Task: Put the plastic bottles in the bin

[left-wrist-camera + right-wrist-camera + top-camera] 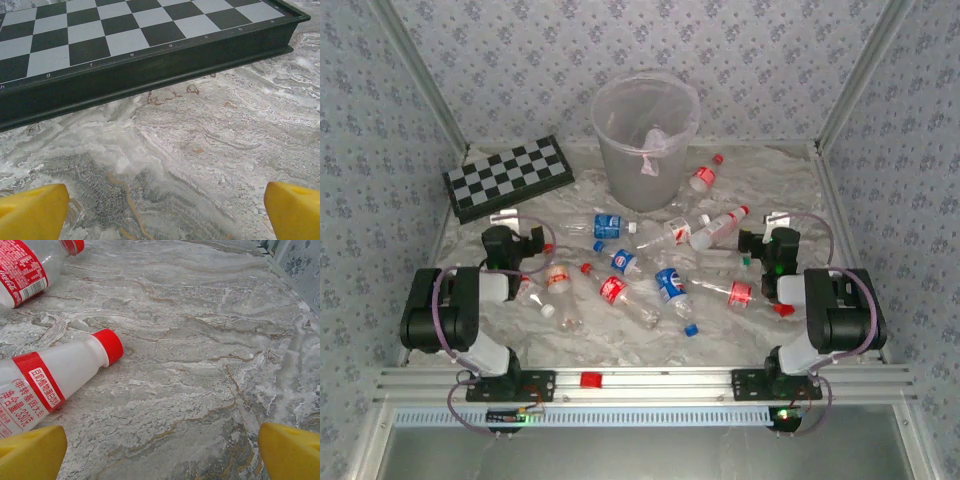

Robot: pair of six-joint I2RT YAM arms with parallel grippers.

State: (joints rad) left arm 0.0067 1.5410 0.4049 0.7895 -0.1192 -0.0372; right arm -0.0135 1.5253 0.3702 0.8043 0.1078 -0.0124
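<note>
Several plastic bottles lie scattered on the marbled table, among them a blue-labelled one (610, 226), a red-labelled one (615, 290) and a white red-capped one (718, 228). The bin (645, 140) stands upright at the back centre. My left gripper (505, 222) is open over bare table left of the bottles, with its yellow fingertips (32, 212) wide apart and the gripper (165, 215) empty. On the right, my other gripper (775, 225) also stands open; this right gripper (162, 455) holds nothing. The white bottle (55, 377) lies just left of it, and a Coca-Cola bottle (25, 270) lies farther off.
A black-and-white chessboard (510, 177) lies at the back left, its dark edge (150, 70) close ahead of my left gripper. A loose red cap lies on the front rail. Patterned walls enclose three sides.
</note>
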